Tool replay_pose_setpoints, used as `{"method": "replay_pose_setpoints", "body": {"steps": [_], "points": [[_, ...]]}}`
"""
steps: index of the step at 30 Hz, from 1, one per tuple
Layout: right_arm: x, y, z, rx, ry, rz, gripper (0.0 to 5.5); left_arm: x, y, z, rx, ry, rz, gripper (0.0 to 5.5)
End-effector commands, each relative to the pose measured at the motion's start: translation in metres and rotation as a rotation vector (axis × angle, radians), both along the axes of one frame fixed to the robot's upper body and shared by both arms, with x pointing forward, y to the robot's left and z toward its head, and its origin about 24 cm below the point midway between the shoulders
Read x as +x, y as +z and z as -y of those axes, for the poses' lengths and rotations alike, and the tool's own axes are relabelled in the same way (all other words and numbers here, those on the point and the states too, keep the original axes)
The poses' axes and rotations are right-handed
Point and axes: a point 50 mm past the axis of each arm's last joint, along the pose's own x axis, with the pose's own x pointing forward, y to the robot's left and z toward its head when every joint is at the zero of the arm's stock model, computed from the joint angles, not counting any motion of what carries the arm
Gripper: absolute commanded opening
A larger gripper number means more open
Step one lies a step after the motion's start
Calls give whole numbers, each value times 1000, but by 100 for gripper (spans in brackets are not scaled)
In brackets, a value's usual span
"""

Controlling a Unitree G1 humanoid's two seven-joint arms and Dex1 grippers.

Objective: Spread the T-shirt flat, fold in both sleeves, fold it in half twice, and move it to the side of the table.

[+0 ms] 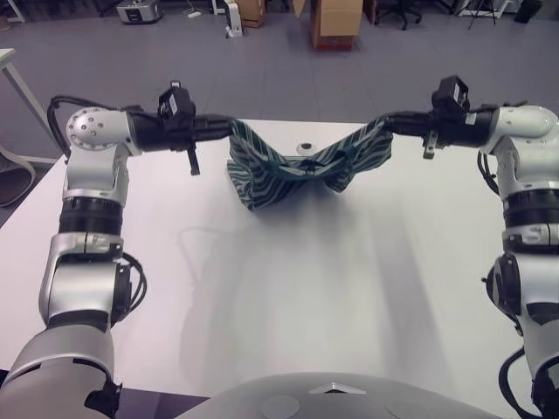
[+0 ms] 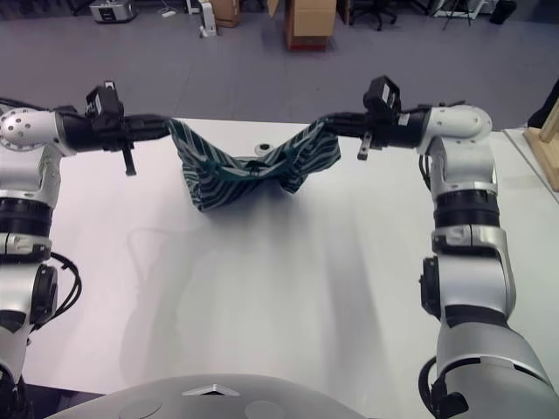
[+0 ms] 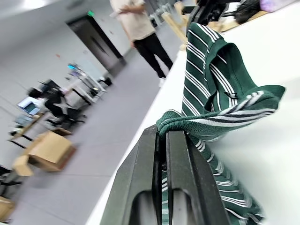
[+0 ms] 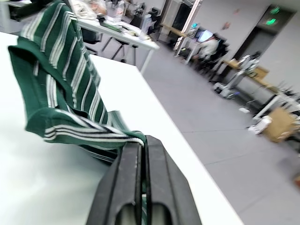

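A dark green T-shirt [image 1: 297,166] with white stripes hangs between my two grippers above the far part of the white table [image 1: 288,279]. It sags in the middle, and its lowest folds seem to touch the tabletop. My left gripper [image 1: 230,128] is shut on the shirt's left end, with cloth pinched between its fingers [image 3: 161,136]. My right gripper [image 1: 387,125] is shut on the shirt's right end, and the cloth [image 4: 70,93] trails away from its closed fingers [image 4: 140,150]. Both arms are held out level at about the same height.
A small round fitting [image 1: 305,149] sits in the tabletop behind the shirt. Cardboard boxes [image 1: 336,22] and office chairs stand on the grey floor beyond the far edge. A wooden frame [image 2: 550,140] stands off the table's right side.
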Motion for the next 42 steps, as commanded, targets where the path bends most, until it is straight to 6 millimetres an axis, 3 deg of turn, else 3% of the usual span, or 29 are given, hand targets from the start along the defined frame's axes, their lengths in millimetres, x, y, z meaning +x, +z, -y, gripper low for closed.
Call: {"method": "replay_pose_setpoints", "body": {"steps": [1, 6, 10, 13, 16, 21, 26, 32, 34, 36, 38, 42], "points": [[-54, 1, -5, -97, 119, -53, 0, -53, -2, 12, 85, -134, -64, 4], [-90, -25, -8, -249, 176, -184, 0, -94, -43, 15, 145, -146, -231, 4], [-114, -44, 3, -402, 188, -286, 0, -120, -60, 12, 213, -148, -335, 4], [-142, -76, 12, -510, 207, -419, 0, -148, -92, 5, 299, -120, -444, 4], [-160, -100, 9, -563, 238, -474, 0, -168, -109, 3, 347, -111, -521, 4], [-180, -137, -1, -591, 234, -490, 0, -180, -139, -3, 317, 92, -511, 4], [-203, -155, 6, -598, 166, -552, 0, -211, -159, -11, 295, 210, -458, 4], [-219, -159, -1, -508, 158, -611, 0, -234, -181, -20, 493, 93, -250, 4], [-220, -159, -1, -497, 138, -615, 0, -229, -181, -24, 517, 89, -187, 41], [-219, -159, 2, -497, 104, -613, 41, -225, -181, -27, 541, 76, -153, 75], [-215, -155, 7, -500, 75, -601, 77, -231, -175, -28, 513, 50, -197, 109], [-210, -137, 15, -418, 32, -607, 147, -246, -153, -40, 412, -4, -461, 172]]}}
